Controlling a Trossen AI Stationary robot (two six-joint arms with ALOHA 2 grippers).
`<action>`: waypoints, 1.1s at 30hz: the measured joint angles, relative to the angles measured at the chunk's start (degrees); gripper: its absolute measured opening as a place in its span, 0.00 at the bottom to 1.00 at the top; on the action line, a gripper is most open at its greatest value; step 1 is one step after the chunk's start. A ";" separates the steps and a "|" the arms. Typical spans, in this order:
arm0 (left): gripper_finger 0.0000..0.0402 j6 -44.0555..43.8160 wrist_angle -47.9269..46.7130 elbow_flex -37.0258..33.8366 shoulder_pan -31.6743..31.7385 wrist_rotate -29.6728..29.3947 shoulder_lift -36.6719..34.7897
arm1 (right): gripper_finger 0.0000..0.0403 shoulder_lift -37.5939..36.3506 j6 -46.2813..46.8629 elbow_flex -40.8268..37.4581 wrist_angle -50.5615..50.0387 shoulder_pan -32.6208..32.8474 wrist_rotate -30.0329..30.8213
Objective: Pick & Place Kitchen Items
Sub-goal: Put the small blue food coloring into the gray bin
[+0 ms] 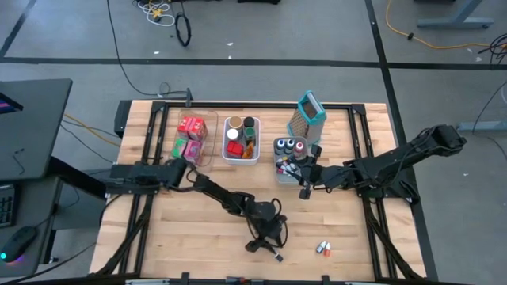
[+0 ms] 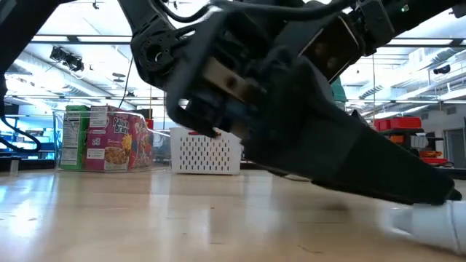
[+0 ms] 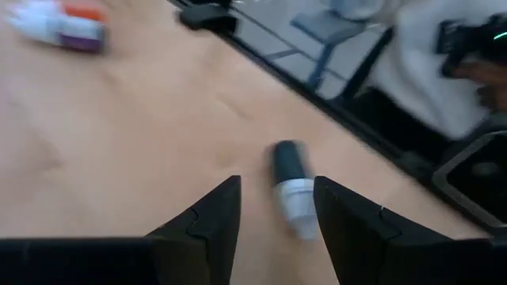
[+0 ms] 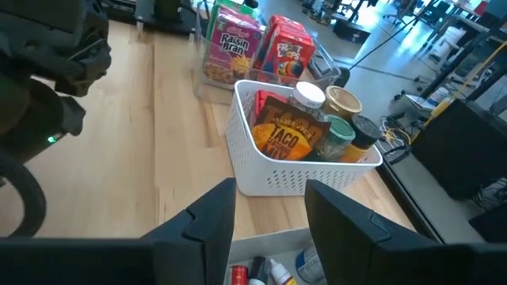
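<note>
White dark-capped bottle point(image 3: 291, 188) between left pincer point(image 3: 277, 207) fingers, wrist and high views.

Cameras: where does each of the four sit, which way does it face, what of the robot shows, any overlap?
High: overhead, straight down; both arms, wooden table.
Low: table height, level across; an arm fills it, white bin behind.
Left wrist: past the open left gripper at a small white bottle with a dark cap.
Right wrist: past the open right gripper at the white bin.
Shared: high, low and right wrist all show the white bin and cereal boxes.
</note>
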 joint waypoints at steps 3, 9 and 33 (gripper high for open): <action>0.38 3.14 0.18 0.02 0.28 -3.16 0.00 | 0.41 0.00 0.00 0.00 -0.18 -0.02 0.00; 0.28 6.72 -1.11 -0.02 0.99 -5.95 0.00 | 0.41 0.00 0.00 0.00 -0.34 -0.02 -0.06; 0.33 13.17 -22.36 -0.05 4.53 -32.56 -14.64 | 0.41 1.56 5.10 -0.02 5.79 12.73 -21.93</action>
